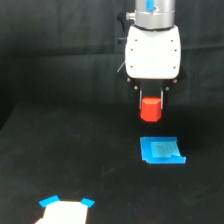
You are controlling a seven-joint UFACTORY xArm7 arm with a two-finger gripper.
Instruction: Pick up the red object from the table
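Table: black, fills the lower frame. Claw: upper centre-right, below its white body, fingers clamped on the red block, which hangs clear above the blue patch.

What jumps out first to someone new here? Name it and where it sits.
The red object draws the eye first: it hangs clear of the table, pinched between the dark fingers under the white gripper near the top centre. Just below it a bright blue patch lies flat on the black surface. A white shape with blue corners sits at the bottom edge, toward the exterior view's left.
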